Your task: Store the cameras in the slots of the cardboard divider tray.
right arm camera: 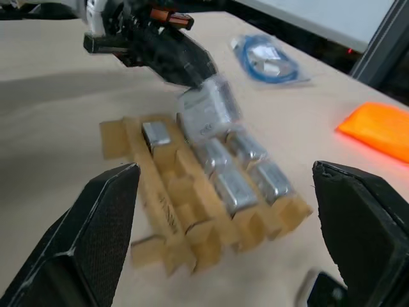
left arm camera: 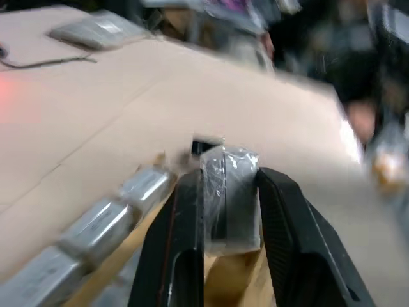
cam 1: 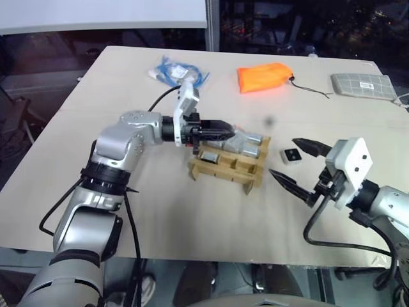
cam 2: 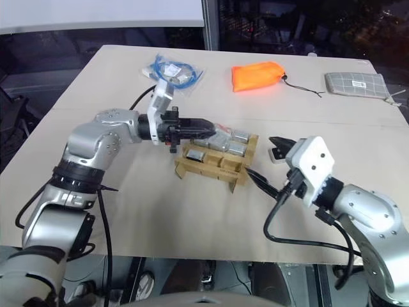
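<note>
Nearest, the right gripper [cam 1: 291, 163] hangs at the table's [cam 1: 192, 217] near right with its 2 black fingers spread wide and nothing between them; 1 small camera [cam 1: 292, 155], black face up, lies on the table between the fingertips. Left of it, mid-table, sits the cardboard divider tray [cam 1: 227, 167], a tan grid whose far slots hold silver-grey cameras. Over its far left part the left gripper [right arm camera: 192, 67] is clamped on a wrapped camera [right arm camera: 208, 114]. Farther back lies an orange pouch [cam 1: 264, 77].
</note>
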Robot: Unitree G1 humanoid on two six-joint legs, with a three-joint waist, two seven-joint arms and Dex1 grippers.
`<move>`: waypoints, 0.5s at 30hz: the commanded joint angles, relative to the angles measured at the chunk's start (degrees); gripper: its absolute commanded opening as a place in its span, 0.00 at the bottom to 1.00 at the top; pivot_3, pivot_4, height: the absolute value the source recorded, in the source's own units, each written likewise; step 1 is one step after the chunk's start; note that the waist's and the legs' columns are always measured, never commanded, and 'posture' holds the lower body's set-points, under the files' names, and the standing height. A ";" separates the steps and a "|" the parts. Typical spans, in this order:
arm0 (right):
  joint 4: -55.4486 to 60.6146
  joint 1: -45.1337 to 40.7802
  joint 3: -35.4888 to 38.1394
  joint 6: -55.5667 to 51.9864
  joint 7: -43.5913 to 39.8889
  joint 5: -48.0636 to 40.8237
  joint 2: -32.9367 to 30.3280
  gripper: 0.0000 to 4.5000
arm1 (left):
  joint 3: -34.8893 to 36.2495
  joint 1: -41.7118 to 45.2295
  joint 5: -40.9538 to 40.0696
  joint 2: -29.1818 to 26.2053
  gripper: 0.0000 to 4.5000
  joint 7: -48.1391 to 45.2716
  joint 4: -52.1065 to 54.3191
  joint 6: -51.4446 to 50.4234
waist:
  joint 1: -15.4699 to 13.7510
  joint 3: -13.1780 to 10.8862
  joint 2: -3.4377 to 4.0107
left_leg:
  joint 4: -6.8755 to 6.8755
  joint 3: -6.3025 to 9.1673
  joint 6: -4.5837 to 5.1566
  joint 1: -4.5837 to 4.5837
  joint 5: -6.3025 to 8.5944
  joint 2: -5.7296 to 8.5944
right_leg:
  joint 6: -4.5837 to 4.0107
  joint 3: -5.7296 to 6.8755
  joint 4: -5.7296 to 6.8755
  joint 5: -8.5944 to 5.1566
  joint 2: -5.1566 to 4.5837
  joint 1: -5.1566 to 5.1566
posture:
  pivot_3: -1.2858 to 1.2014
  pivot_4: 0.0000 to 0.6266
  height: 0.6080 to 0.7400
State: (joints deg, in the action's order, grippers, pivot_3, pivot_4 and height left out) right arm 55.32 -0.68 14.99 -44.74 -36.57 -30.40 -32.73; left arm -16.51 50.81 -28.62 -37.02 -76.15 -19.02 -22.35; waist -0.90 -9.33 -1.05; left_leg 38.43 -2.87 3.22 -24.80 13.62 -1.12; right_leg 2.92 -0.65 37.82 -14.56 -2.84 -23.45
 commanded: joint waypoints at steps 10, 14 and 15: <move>4.68 10.32 2.44 5.77 5.12 -2.99 -2.26 0.95 | -6.30 10.08 12.78 2.01 0.14 -16.35 -20.17 24.74 | 0.38 -0.02 -0.02 | -0.01 0.02 0.08 -0.02 0.05 -0.08 | 0.05 -0.03 0.05 -0.01 0.06 -0.05 | 0.52 0.24 1.00; 4.68 11.20 0.97 6.91 7.40 -2.99 -3.04 0.95 | -10.21 10.84 12.76 1.38 0.14 -16.35 -21.76 28.28 | 0.19 -0.01 -0.04 | 0.01 0.05 0.08 -0.02 0.05 -0.09 | 0.05 0.01 0.07 -0.01 0.06 -0.04 | 0.52 0.24 1.00; 4.68 11.47 0.79 7.11 7.73 -3.04 -3.32 0.95 | -11.00 11.11 12.94 1.24 0.14 -16.35 -22.15 29.04 | 0.18 0.00 -0.04 | 0.02 0.05 0.08 -0.02 0.05 -0.09 | 0.05 0.01 0.08 -0.01 0.06 -0.03 | 0.52 0.24 1.00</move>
State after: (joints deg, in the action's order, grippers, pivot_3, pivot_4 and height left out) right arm 57.64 10.45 15.60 -39.36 -29.81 -33.00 -35.50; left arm -25.64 60.93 -16.87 -34.78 -92.16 -40.11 4.87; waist -0.72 -9.33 -1.09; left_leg 38.45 -2.82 3.30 -24.81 13.67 -1.21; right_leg 2.97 -0.64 37.90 -14.57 -2.79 -23.48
